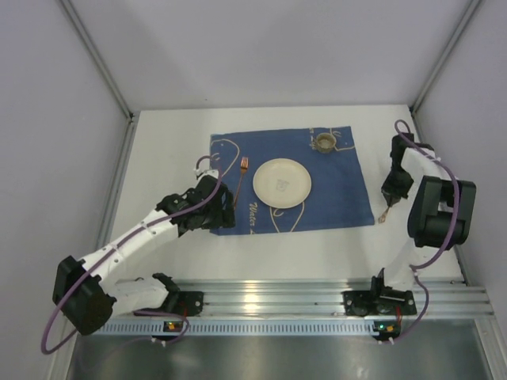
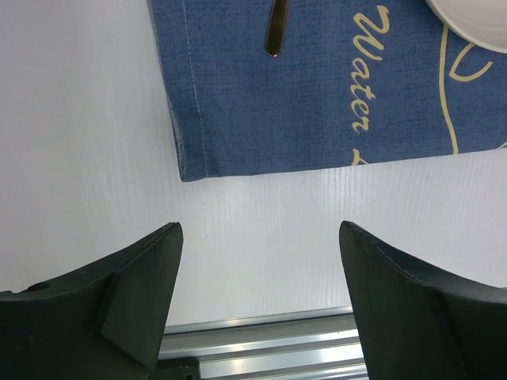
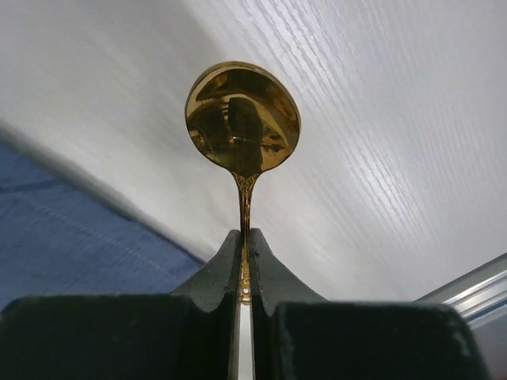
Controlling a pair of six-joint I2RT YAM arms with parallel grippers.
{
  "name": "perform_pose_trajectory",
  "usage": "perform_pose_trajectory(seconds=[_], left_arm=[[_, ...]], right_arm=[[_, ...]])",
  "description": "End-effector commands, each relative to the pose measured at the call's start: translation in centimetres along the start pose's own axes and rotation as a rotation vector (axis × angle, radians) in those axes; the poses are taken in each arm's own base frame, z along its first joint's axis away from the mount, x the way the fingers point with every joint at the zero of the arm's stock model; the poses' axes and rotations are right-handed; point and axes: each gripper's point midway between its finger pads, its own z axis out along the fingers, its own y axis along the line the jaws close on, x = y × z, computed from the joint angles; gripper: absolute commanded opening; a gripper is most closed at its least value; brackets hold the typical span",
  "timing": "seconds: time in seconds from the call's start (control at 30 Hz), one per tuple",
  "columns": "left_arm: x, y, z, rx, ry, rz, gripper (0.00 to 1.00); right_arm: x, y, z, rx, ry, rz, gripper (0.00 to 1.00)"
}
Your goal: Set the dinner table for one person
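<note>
On the white dinner table point(image 1: 166, 150) lies a blue cloth point(image 1: 333, 190) carrying a cream plate point(image 1: 282, 183), a gold fork point(image 1: 244, 165) and a small cup point(image 1: 324, 142). My right gripper point(image 1: 389, 196) hangs just past the cloth's right edge, shut on the handle of a gold spoon point(image 1: 384, 214). In the right wrist view the spoon point(image 3: 242, 119) sticks out of the gripper point(image 3: 244, 234), bowl forward, above the table point(image 3: 380, 158). My left gripper point(image 1: 224, 212) is open over the cloth's near left corner. Nothing is between its fingers point(image 2: 135, 293), and bare table point(image 2: 79, 119) lies beneath.
A ribbed aluminium rail point(image 1: 317, 297) runs along the near edge, also seen as the rail point(image 2: 269, 348) in the left wrist view. Grey walls close in the table on three sides. The fork's handle end point(image 2: 275, 28) and plate rim point(image 2: 475, 20) lie on the cloth point(image 2: 317, 87).
</note>
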Motion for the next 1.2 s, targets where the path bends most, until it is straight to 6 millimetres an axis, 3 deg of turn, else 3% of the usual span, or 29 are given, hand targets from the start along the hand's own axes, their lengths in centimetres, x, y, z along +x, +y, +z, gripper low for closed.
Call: perform_pose_trajectory(seconds=[0.0, 0.13, 0.23, 0.27, 0.37, 0.47, 0.57, 0.6, 0.63, 0.7, 0.73, 0.9, 0.97, 1.03, 1.17], left_arm=[[-2.3, -2.7, -0.1, 0.089, -0.043, -0.006, 0.85], [-3.8, -4.1, -0.1, 0.113, -0.049, 0.007, 0.85], [-4.7, -4.8, -0.4, 0.132, -0.06, 0.019, 0.85], [-4.8, -4.9, -0.4, 0.133, -0.062, 0.023, 0.85], [-5.7, -5.0, -1.0, 0.122, -0.077, 0.036, 0.85], [-6.9, -4.8, -2.1, 0.112, -0.111, 0.04, 0.86], [-7.6, -4.5, -3.4, 0.111, -0.149, 0.03, 0.86], [-7.7, -4.4, -3.7, 0.11, -0.155, 0.024, 0.86], [-7.7, -4.2, -3.9, 0.107, -0.163, 0.019, 0.86], [-7.6, -3.7, -4.6, 0.101, -0.172, -0.001, 0.86], [-7.5, -3.5, -4.7, 0.096, -0.172, -0.006, 0.86], [-7.0, -1.9, -5.6, 0.066, -0.205, -0.051, 0.86], [-6.8, -1.5, -5.7, 0.054, -0.212, -0.061, 0.86], [-6.9, -1.3, -5.8, 0.048, -0.218, -0.064, 0.86], [-7.6, -1.2, -5.7, 0.026, -0.235, -0.059, 0.86]], right_arm=[[-2.6, -0.1, -5.9, 0.0, -0.174, -0.032, 0.0], [-2.5, 1.9, -9.6, -0.061, -0.254, -0.105, 0.0], [-0.3, 6.7, -11.4, -0.194, -0.263, -0.229, 0.0], [0.9, 9.3, -12.1, -0.252, -0.277, -0.294, 0.0], [3.4, 13.6, -11.9, -0.328, -0.257, -0.397, 0.0], [4.5, 16.6, -10.7, -0.353, -0.23, -0.445, 0.0], [4.2, 19.1, -9.6, -0.348, -0.22, -0.489, 0.0], [3.5, 19.9, -10.1, -0.358, -0.238, -0.491, 0.0], [3.4, 20.6, -9.1, -0.341, -0.224, -0.505, 0.0], [2.6, 22.0, -9.4, -0.352, -0.243, -0.519, 0.0], [2.4, 22.4, -8.6, -0.333, -0.237, -0.523, 0.0], [1.0, 24.1, -8.2, -0.311, -0.251, -0.534, 0.0], [1.1, 24.0, -7.4, -0.276, -0.23, -0.543, 0.12], [0.8, 23.9, -7.7, -0.259, -0.239, -0.538, 0.38], [1.0, 23.2, -8.5, -0.265, -0.246, -0.532, 0.53]])
